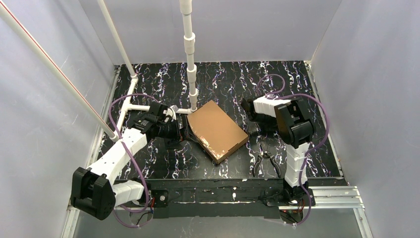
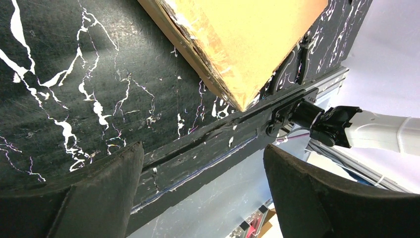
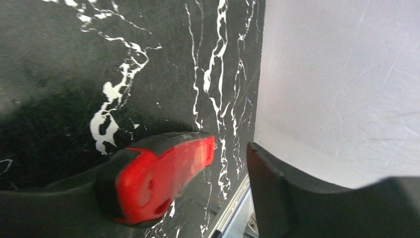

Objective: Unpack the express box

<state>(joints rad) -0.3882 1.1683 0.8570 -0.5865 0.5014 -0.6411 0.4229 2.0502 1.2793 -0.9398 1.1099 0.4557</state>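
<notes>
Express box: the express box (image 1: pixel 218 130) lies flat near the middle of the black marbled table (image 1: pixel 163 79). It is closed, with the plain brown lid facing up. It is turned diagonally, so one corner points to the near edge of the table. Clear tape shines along its near-left edge.

My left gripper: my left gripper (image 2: pixel 203 198) is raised well over the table, just beside the left side of the box, and it points toward the box. The jaws stand wide apart and there is nothing between them. In my left wrist camera the near corner of the box is ahead of the jaws, and they do not touch it.

My right gripper: my right gripper (image 3: pixel 225 173) is on the far-right side of the box, apart from it, close above the table. The jaws are apart.

Red handle: a red and black tool handle (image 3: pixel 158 178) lies against one jaw of my right gripper. There is a clear gap between it and the other jaw, so it is not clamped. It looks a little blurred, and I cannot tell which tool it is.

Pliers: a pair of pliers (image 1: pixel 266 161) with dark handles lies on the table near the base of my right arm, apart from the box.

Pipe frame: a white pipe frame (image 1: pixel 190 54) stands at the back-left of the table. One upright pipe comes down just behind the far corner of the box.
</notes>
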